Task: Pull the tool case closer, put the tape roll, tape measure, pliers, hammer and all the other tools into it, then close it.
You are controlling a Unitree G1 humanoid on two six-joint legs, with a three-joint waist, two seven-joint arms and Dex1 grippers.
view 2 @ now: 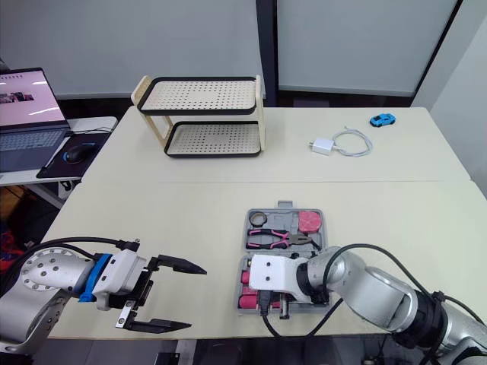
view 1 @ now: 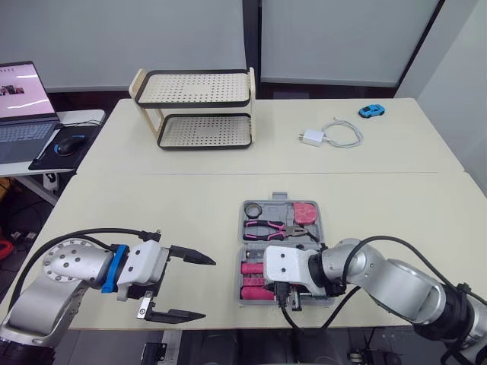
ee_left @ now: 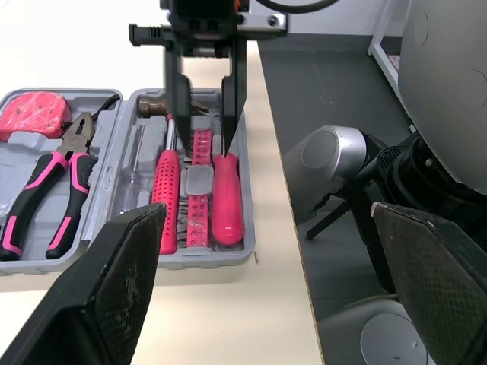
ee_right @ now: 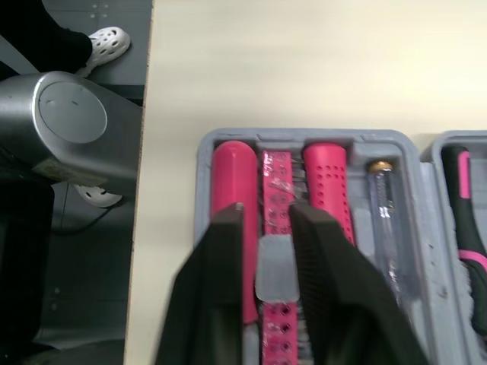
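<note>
The case [ee_left: 217, 256] lies open and flat on the table [view 1: 152, 205], close to its near edge and a little right of centre. Its far section holds the tape roll [view 1: 253, 209], the pliers [view 1: 278, 228] and the pink tape measure [view 1: 305, 211]. Its near section holds the hammer [ee_left: 163, 198], a strip of bits [ee_left: 199, 190], a pink screwdriver [ee_left: 227, 198] and a clear-handled one [ee_right: 384, 220]. The right gripper [ee_left: 202, 148] points down into that near section, its 2 fingers a narrow gap apart on either side of the bit strip, grasping nothing. The left gripper [view 1: 208, 287] hovers over the table edge just left of the case, spread wide and holding nothing. Toward the far side stand a 2-tier rack [view 1: 196, 110], a charger [view 1: 312, 137] with its cable and a blue toy car [view 1: 371, 111]. A laptop [view 1: 23, 99] and mouse [view 1: 70, 144] sit on a side desk to the left.
</note>
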